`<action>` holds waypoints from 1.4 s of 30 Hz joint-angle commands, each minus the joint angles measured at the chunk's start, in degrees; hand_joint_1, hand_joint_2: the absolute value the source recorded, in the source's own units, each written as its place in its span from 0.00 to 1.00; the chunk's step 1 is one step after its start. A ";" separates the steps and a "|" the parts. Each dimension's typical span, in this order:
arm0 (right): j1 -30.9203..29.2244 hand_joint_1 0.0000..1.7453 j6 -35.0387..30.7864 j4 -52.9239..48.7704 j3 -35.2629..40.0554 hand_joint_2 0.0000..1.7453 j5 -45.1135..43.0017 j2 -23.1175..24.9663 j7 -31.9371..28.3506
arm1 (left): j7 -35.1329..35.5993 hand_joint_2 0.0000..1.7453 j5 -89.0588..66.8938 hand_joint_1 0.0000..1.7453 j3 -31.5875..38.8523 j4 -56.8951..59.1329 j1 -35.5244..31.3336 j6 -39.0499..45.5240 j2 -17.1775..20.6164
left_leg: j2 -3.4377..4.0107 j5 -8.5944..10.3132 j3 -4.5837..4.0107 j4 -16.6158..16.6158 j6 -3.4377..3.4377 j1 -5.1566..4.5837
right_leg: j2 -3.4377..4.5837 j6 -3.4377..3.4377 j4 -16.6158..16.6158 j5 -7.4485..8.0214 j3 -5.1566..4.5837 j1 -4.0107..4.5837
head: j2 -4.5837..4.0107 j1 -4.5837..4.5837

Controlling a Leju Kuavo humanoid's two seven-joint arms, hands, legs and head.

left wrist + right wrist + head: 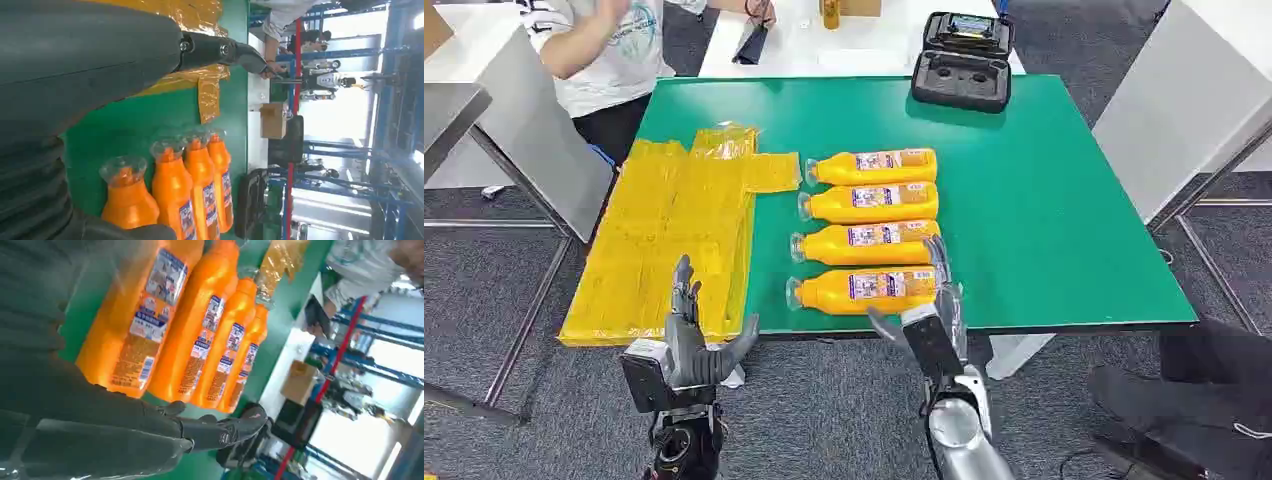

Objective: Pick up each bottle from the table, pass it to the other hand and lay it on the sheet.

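Several orange bottles lie side by side on the green table, caps pointing toward the yellow sheet. The nearest bottle lies by the table's front edge. My right hand hovers over that bottle's base end, fingers spread, holding nothing. In the right wrist view the nearest bottle lies just beyond my right hand's fingers. My left hand is raised at the front edge of the sheet, fingers apart and empty. The left wrist view shows the bottles' clear caps and the sheet.
A black open case sits at the table's far edge. A person in a white shirt sits at the far left, beside a white table. Grey table frames stand to both sides. A dark shape lies on the floor at right.
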 commanded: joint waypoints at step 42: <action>-49.29 0.00 39.65 41.59 25.52 1.00 -13.09 -8.15 22.54 | 0.32 1.00 3.06 0.00 1.86 -0.29 -0.01 3.47 4.18 | 0.13 0.10 -0.06 0.09 0.01 -0.01 | 0.14 0.05 0.12 0.12 -0.09 -0.02 | 0.00 0.00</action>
